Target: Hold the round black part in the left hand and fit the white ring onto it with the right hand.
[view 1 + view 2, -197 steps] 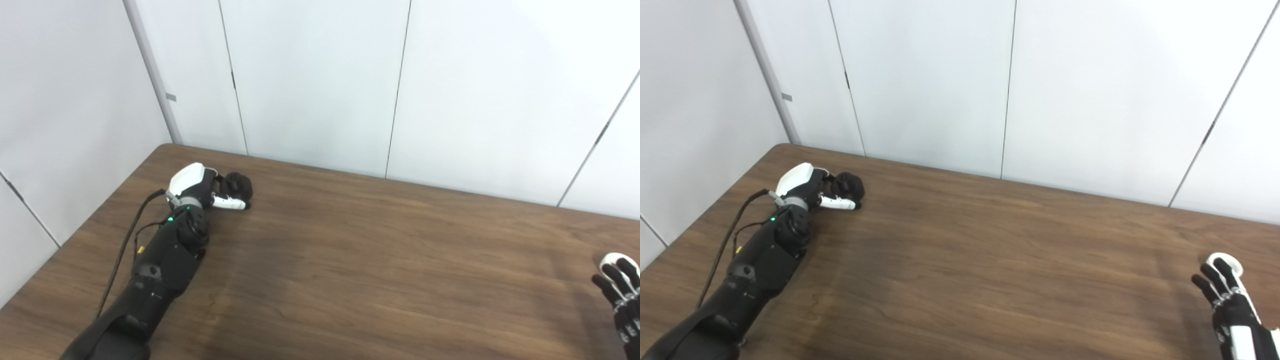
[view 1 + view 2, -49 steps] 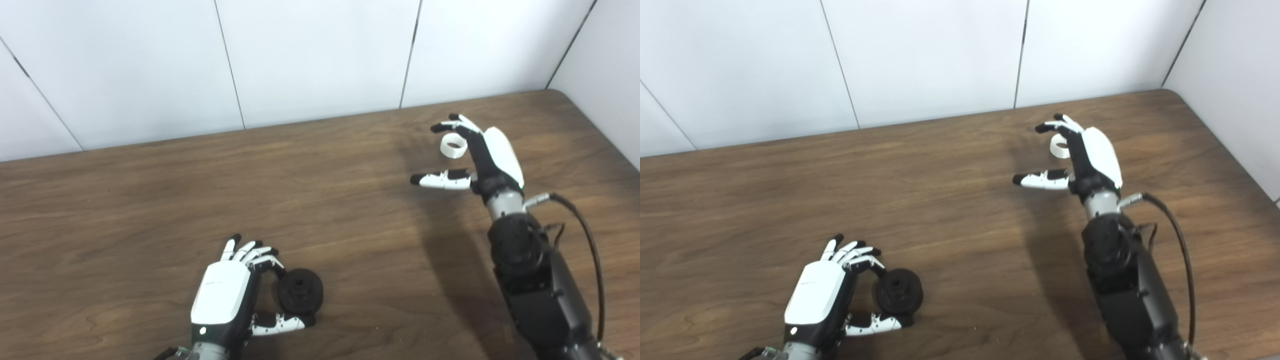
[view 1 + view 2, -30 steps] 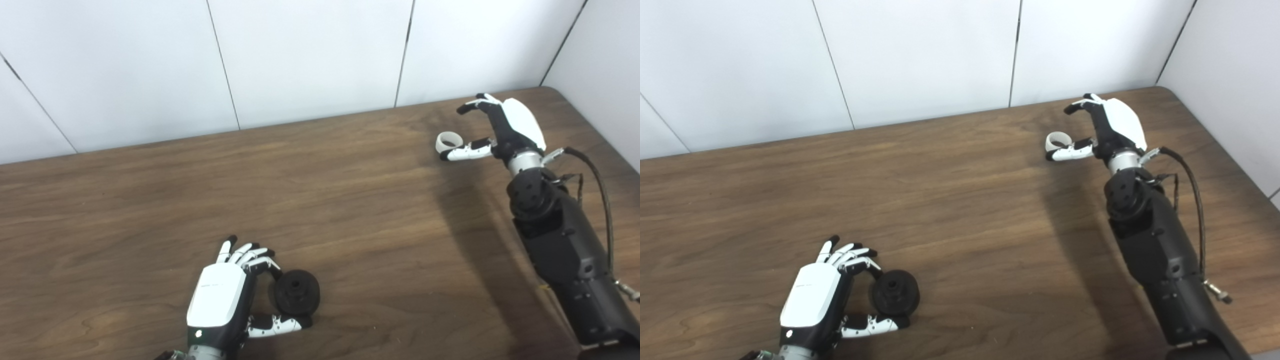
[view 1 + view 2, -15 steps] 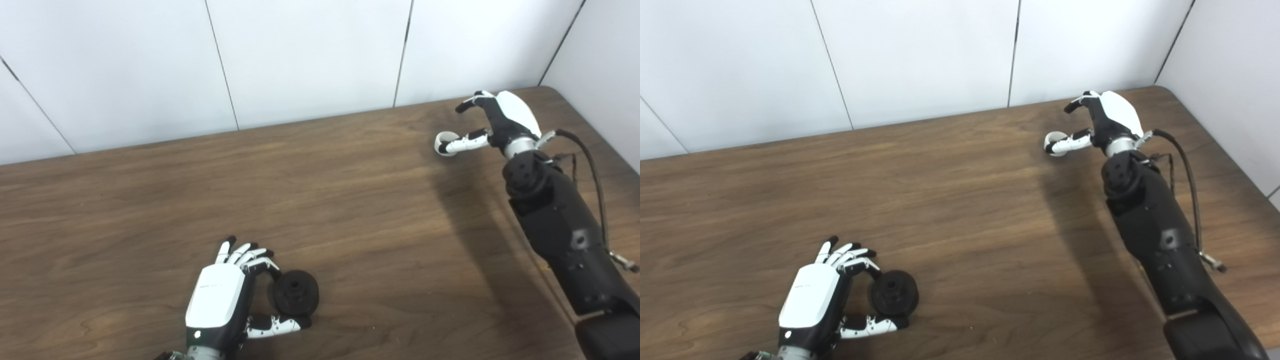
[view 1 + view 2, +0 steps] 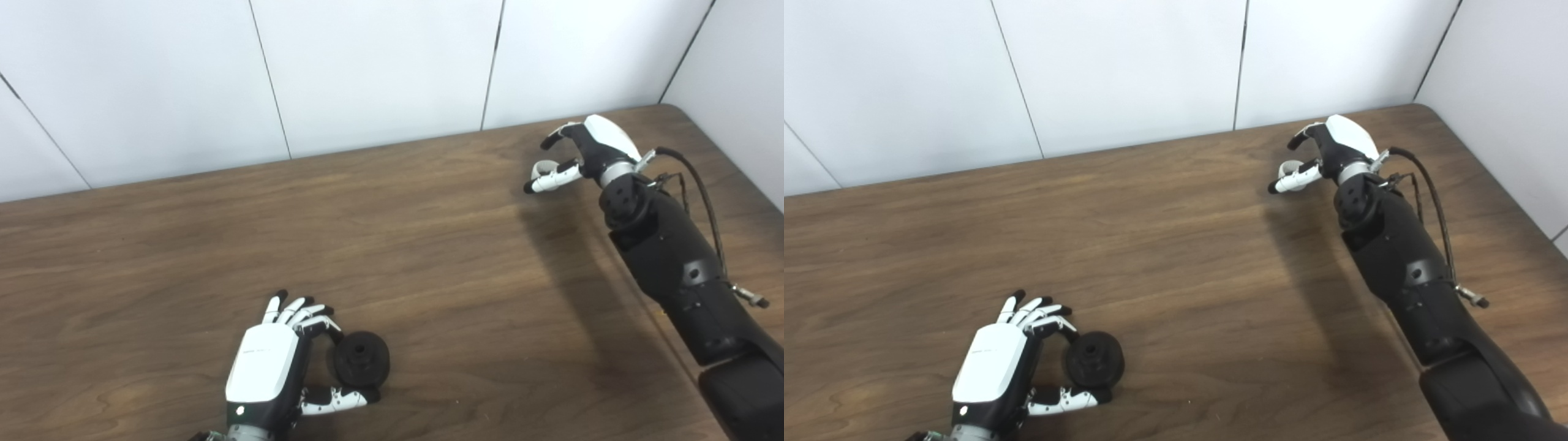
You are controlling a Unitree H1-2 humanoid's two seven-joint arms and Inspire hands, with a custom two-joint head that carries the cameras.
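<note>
The round black part [image 5: 361, 367] lay on the table [image 5: 429, 263] at the near edge, cupped loosely between the left hand's [image 5: 266, 367] spread fingers and thumb, not lifted. Far off at the right, the right hand [image 5: 582, 153] curled around the white ring [image 5: 542, 167], grasp unconfirmed. Fitting remained entirely undone.

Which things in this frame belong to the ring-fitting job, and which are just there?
Job:
- round black part, on the table beside the left hand, not clearly gripped
- white ring, between the right hand thumb and fingers, far right

Just there:
- wooden table
- white wall panels
- black cable on the right arm
</note>
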